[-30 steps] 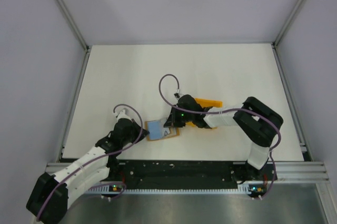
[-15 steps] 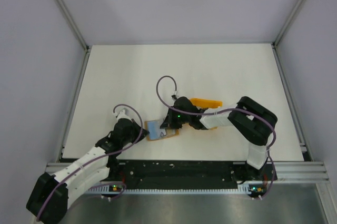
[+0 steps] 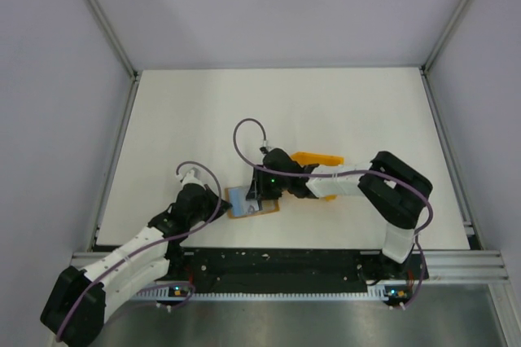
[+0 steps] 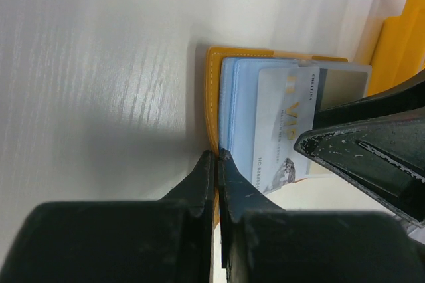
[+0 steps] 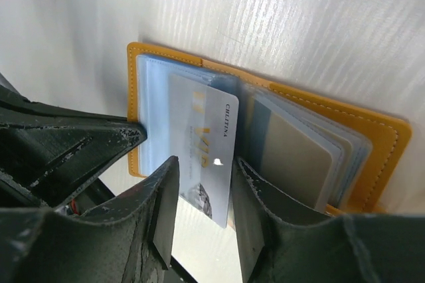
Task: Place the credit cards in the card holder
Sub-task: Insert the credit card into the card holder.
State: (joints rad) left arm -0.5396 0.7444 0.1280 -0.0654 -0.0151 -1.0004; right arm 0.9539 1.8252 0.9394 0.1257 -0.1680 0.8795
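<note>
I see 1 wallet [image 5: 372,143], lying open on the table, and 2 cards. My left gripper [image 4: 216,157] is pressed together on the wallet's near edge, with a sliver of orange showing between its tips. The blue card [image 4: 232,97] lies flat on the wallet just ahead of those tips, under the grey card [image 5: 199,137]. My right gripper [image 5: 204,163] is spread, 1 finger on each side of the grey card. That card's far end sits on the wallet and its near end is also over the wallet.
</note>
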